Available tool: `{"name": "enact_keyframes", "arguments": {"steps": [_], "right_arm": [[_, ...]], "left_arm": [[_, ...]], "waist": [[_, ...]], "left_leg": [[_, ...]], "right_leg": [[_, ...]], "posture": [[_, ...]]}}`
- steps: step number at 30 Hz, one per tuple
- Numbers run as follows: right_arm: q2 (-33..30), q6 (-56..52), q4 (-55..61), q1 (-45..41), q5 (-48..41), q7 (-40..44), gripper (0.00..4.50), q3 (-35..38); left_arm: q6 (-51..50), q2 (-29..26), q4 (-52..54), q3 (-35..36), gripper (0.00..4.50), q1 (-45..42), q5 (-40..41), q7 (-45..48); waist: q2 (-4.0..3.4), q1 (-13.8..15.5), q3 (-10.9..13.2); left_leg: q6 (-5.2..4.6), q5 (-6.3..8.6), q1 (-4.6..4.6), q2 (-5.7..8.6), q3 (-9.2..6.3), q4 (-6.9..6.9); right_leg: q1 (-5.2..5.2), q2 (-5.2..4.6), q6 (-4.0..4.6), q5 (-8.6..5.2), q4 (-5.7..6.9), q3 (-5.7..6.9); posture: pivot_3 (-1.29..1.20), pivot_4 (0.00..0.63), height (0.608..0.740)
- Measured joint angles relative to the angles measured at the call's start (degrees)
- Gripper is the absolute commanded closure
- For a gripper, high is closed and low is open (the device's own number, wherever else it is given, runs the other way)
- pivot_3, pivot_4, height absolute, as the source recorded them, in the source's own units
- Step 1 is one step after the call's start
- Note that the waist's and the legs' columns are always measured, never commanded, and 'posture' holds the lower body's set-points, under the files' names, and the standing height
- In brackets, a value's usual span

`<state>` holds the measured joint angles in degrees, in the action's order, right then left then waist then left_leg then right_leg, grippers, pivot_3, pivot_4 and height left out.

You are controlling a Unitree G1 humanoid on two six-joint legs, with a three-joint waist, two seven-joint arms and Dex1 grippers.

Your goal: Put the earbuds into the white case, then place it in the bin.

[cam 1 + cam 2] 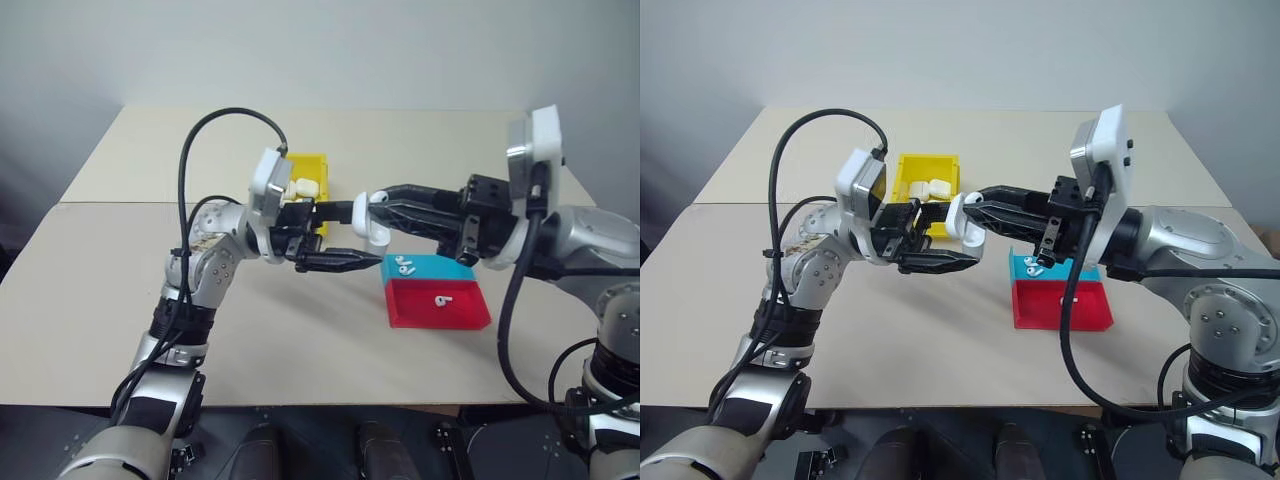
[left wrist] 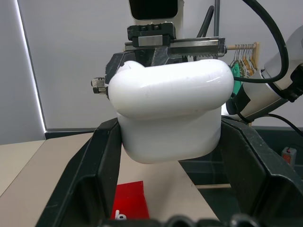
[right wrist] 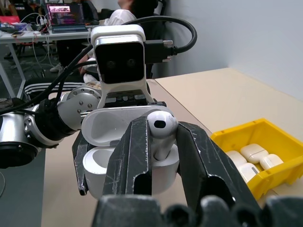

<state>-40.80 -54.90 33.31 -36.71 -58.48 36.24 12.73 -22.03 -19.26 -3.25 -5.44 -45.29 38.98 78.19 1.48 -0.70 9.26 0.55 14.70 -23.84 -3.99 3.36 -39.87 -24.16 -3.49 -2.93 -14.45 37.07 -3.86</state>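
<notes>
1. Left pincer (image 1: 940,262) is closed on the white case (image 2: 170,111), which it holds in the air above the bench (image 1: 120,250), in front of the yellow bin (image 1: 902,175). In the left wrist view the case sits between the two black fingers (image 2: 90,175), its lid flipped open.
2. Right pincer (image 3: 163,137) comes from the opposite side and pinches one earbud (image 3: 162,130) between its fingers, which stand only a little apart. The earbud is upright, with its rounded head at the top and its stem going down into the open body of the case.
3. In the head views both pincers meet in the middle, above the bench, and the case shows as a small white shape between them.
4. The bin stands on the bench behind the left pincer. Several closed white cases (image 3: 251,156) lie inside it, close together.
5. A flat tray (image 1: 440,310), teal at the far part and red at the near part, lies on the bench under the right arm. Some loose earbuds (image 1: 404,266) lie on the teal part, and one more loose earbud (image 1: 442,299) lies on the red part.
6. In the right wrist view a person sits at a desk with a laptop, far behind the robot.
</notes>
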Motion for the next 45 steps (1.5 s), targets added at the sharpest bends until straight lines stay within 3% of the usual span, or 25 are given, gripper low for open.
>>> {"name": "enact_keyframes", "arguments": {"steps": [6, 17, 21, 24, 27, 32, 38, 43, 45], "right_arm": [[-2.28, 1.32, -0.16, 1.22, 0.44, 1.14, 1.9, -0.61], [-8.38, 3.69, -5.23, 1.27, 2.64, 6.87, 1.9, -0.55], [-15.75, 9.99, -13.4, -1.36, 14.93, 11.75, 1.9, -6.3], [-18.76, 18.18, -21.64, -5.52, 29.67, 17.27, 1.9, -18.47], [-16.19, 29.49, -34.38, -13.13, 44.17, 25.46, 1.9, -31.95], [-9.37, 49.39, -56.7, -23.53, 58.41, 37.41, 1.9, -42.46], [-2.28, 67.09, -77.47, -32.14, 65.49, 48.74, 1.9, -45.94], [2.49, 77.94, -90.0, -36.02, 72.09, 49.24, 1.9, -46.95], [3.68, 80.66, -93.11, -36.5, 74.37, 48.56, 2.26, -47.4]], "left_arm": [[0.01, 0.11, 0.01, -0.03, 1.65, 0.42, -0.67, 0.17], [0.45, 0.19, 0.95, 0.94, 1.65, 1.16, -0.61, -1.03], [0.44, -0.56, 3.11, 2.0, 1.65, 2.29, -0.34, -1.21], [0.37, -1.28, 3.98, 2.77, 1.65, 3.23, -0.26, -1.3], [0.32, -1.37, 4.85, 2.91, 1.65, 3.63, -0.21, -1.6], [0.35, -1.3, 5.45, 3.17, 1.65, 4.23, -0.22, -2.67], [0.36, -1.7, 7.04, 3.74, 1.65, 5.82, -0.21, -3.79], [0.35, -1.99, 9.01, 4.27, 1.65, 7.15, 0.24, -5.18], [0.35, -2.18, 9.41, 4.37, 1.65, 7.43, 0.5, -5.64]], "waist": [[0.0, 0.01, 0.0], [0.0, 0.02, 0.0], [0.0, 0.0, 0.0], [-0.01, -0.39, 0.0], [-0.02, -0.74, 0.0], [-0.04, -0.47, 0.02], [-0.06, -0.22, 0.03], [-0.08, -0.28, 0.04], [-0.08, -0.24, 0.04]], "left_leg": [[-0.01, 0.0, 0.0, 0.0, 0.0, 0.0], [-0.01, 0.01, -0.01, 0.0, 0.01, 0.0], [-0.02, 0.01, 0.03, -0.01, 0.03, 0.02], [-0.02, 0.01, 0.06, -0.01, 0.09, 0.01], [-0.02, 0.0, 0.08, -0.01, 0.15, 0.02], [-0.02, 0.0, 0.02, -0.01, 0.15, 0.07], [-0.01, 0.0, 0.01, -0.04, 0.18, 0.07], [0.03, -0.02, 0.02, -0.04, 0.18, 0.06], [0.04, -0.03, 0.02, -0.04, 0.18, 0.06]], "right_leg": [[0.0, 0.0, 0.0, 0.0, -0.02, 0.0], [0.0, 0.0, 0.0, 0.0, -0.04, 0.0], [0.0, 0.0, 0.0, 0.0, -0.04, -0.01], [-0.02, 0.01, 0.0, 0.0, -0.02, -0.06], [-0.07, 0.02, 0.0, 0.0, -0.01, -0.12], [-0.1, 0.01, 0.0, 0.0, -0.1, -0.09], [-0.08, -0.01, 0.0, 0.0, -0.21, -0.07], [-0.09, -0.01, 0.01, 0.0, -0.09, -0.07], [-0.09, -0.01, 0.01, 0.0, -0.03, -0.07]], "posture": [[0.0, 0.15, 0.74], [0.0, 0.15, 0.74], [0.0, 0.15, 0.74], [0.0, 0.15, 0.74], [0.0, 0.15, 0.74], [0.0, 0.15, 0.74], [0.0, 0.15, 0.74], [0.0, 0.15, 0.74], [0.0, 0.15, 0.74]]}}
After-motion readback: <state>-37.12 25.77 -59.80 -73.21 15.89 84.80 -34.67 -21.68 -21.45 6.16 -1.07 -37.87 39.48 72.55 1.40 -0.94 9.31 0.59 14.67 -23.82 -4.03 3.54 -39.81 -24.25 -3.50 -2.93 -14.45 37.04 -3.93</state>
